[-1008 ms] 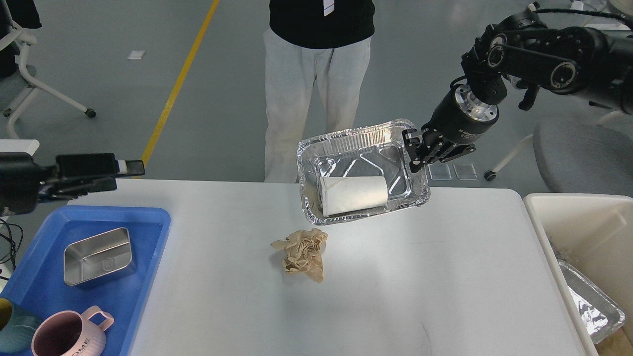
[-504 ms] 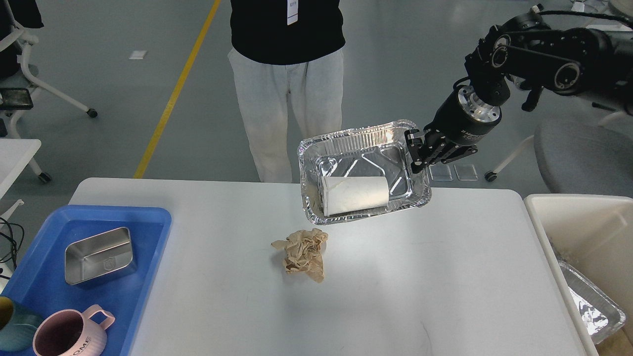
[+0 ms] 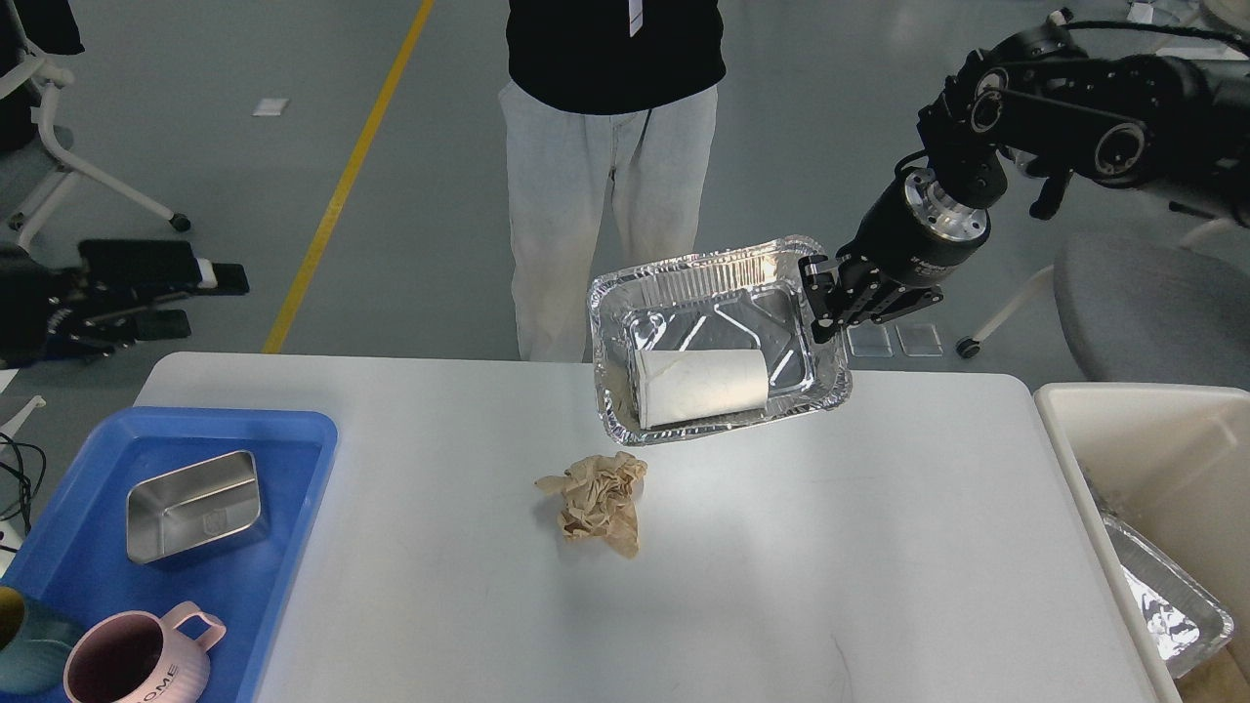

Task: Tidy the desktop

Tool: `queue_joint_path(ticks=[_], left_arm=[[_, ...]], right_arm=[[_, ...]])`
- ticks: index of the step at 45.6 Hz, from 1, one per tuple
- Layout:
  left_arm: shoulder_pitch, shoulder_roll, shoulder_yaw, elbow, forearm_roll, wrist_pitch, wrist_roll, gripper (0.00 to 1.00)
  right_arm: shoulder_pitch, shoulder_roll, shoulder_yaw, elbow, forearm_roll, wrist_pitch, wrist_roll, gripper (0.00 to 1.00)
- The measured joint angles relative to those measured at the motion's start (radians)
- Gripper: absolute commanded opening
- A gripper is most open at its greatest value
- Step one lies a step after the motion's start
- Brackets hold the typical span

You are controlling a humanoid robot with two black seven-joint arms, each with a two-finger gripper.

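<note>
The white desktop (image 3: 781, 547) fills the lower view. My right gripper (image 3: 818, 305) is shut on the right rim of a foil tray (image 3: 718, 337) and holds it tilted above the table's far edge. A white paper cup (image 3: 700, 386) lies on its side inside the tray. A crumpled brown paper ball (image 3: 598, 500) lies on the desktop below the tray. My left gripper (image 3: 217, 285) hangs at the far left, above the floor beyond the table; its fingers are wide open and hold nothing.
A blue tray (image 3: 283, 459) at the left holds a steel box (image 3: 195, 505), a pink mug (image 3: 132, 664) and a dark cup. A cream bin (image 3: 1084, 430) at the right holds a foil tray (image 3: 1167, 605). A person (image 3: 610, 166) stands behind the table.
My left gripper came back into view at the far left after being out of view half a second ago, and is about as high as one second ago. The person shifted. The right gripper and tray stayed still.
</note>
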Motion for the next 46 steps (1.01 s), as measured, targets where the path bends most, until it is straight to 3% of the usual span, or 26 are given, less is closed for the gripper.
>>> queue_joint_path(ticks=[9,20,39,46], left_arm=[[-0.03,-0.231,0.156,0.101,0.093,0.107,0.017,0.97],[-0.067,-0.52,0.297,0.296,0.116,0.144,0.06,0.97],[-0.152,-1.056,0.479,0.781,0.179,0.221,0.058,0.97],[-0.162,-1.164,0.515,0.887,0.178,0.231,0.058,0.97]], right_arm=[[0.001,0.0,-0.002,0.0,-0.005,0.0,0.0,0.0],[0.002,0.003,-0.002,-0.015,-0.005,0.0,0.0,0.0],[0.001,-0.032,0.005,-0.018,-0.004,0.0,0.0,0.0],[0.0,-0.038,0.005,-0.017,-0.005,0.0,0.0,0.0]])
